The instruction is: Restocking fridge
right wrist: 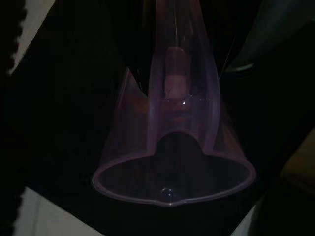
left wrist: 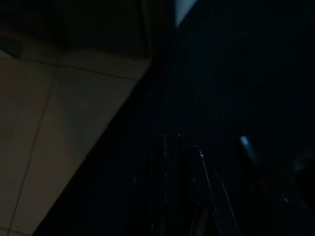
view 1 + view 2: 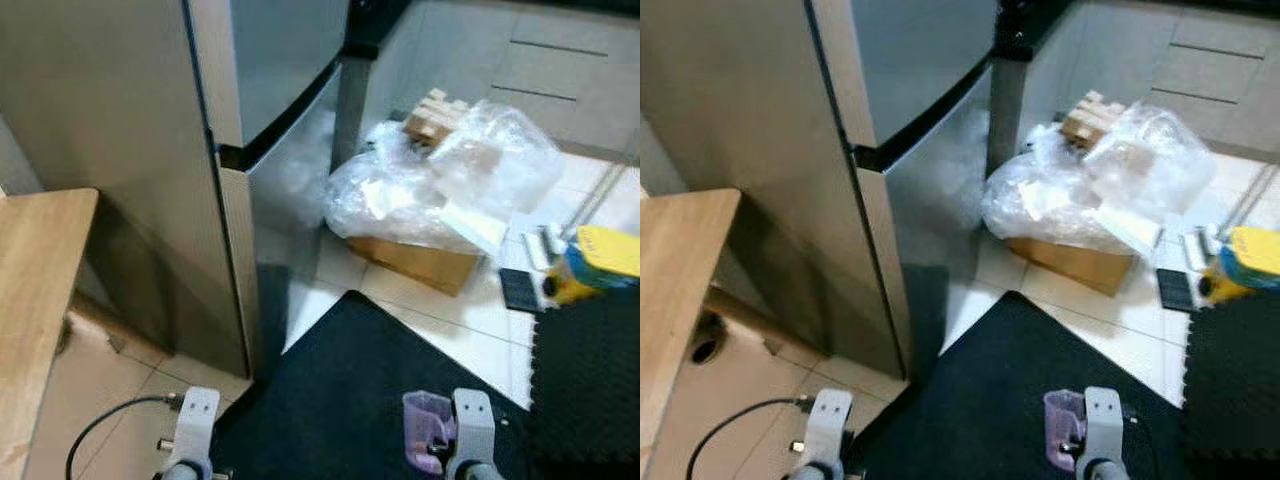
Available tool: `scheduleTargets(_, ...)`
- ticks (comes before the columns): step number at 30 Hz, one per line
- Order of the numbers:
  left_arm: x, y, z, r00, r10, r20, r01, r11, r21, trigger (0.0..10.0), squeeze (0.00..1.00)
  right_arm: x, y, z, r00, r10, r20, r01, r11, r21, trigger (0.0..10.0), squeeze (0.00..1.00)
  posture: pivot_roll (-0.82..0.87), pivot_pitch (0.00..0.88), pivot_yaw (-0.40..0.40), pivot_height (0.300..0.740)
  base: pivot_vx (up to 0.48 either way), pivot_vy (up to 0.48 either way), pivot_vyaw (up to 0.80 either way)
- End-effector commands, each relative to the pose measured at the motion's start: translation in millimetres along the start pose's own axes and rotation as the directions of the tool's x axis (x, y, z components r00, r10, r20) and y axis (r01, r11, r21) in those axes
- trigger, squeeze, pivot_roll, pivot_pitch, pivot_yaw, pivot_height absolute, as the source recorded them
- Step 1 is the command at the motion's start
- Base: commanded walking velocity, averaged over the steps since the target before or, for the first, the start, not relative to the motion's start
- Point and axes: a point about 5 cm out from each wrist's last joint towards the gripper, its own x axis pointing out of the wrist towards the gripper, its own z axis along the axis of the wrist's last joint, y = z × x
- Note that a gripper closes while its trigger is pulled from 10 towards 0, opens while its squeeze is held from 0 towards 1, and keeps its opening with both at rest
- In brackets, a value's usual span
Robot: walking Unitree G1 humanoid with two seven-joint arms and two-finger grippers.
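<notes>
Overhead, closed fridge [image 3: 150, 150]; right wrist view: right gripper [image 1: 173, 86] fingers grasping purple cup [image 1: 172, 162]; left gripper [image 2: 182, 162] fingers' state unclear.

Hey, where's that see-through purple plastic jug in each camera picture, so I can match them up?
Left eye view: purple plastic jug at bottom, right of centre, beside the right arm.
Right eye view: bottom, right of centre.
Left wrist view: too dark to make it out.
Right wrist view: centre, spout rim nearest.
Shared landmark: black floor mat.

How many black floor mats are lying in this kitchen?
2. One large black mat lies right before the robot, beside the fridge. A second, interlocking black mat lies to its right, below the yellow object. Others may lie outside the frame.
</notes>
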Motion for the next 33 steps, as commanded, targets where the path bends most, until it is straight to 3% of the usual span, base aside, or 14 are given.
scheduleTargets(1, -1.0, 2.0, -3, 1.000, -0.002, -0.017, 0.003, 1.000, 0.016, 10.0, 0.00, -1.2, 0.1, -5, 1.000, -0.006, -0.015, 0.006, 1.000, 0.006, 10.0, 0.00, -0.08, 0.071, 0.012, 0.740, 0.000, 0.000, -0.51)
scheduleTargets(21, -6.4, 9.8, -10, 1.000, 0.001, -0.006, -0.001, 1.000, 0.020, 10.0, 0.00, -0.9, 7.1, -4, 0.999, 0.043, -0.004, -0.043, 0.998, -0.041, 10.0, 0.00, -0.08, 0.070, 0.009, 0.740, 0.000, 0.000, -0.03)
scheduleTargets(28, -6.7, 14.8, -9, 1.000, 0.004, -0.003, -0.004, 1.000, 0.020, 10.0, 0.00, -0.2, 11.8, -4, 0.999, 0.047, -0.006, -0.047, 0.997, -0.053, 10.0, 0.00, -0.08, 0.070, 0.009, 0.740, 0.000, 0.000, 0.80)
scheduleTargets(33, -10.3, 15.7, -17, 1.000, 0.005, -0.019, -0.005, 1.000, 0.019, 10.0, 0.00, 0.6, 15.6, -2, 0.998, 0.067, 0.000, -0.066, 0.995, -0.073, 10.0, 0.00, -0.08, 0.071, 0.008, 0.740, 0.000, 0.000, 0.00)
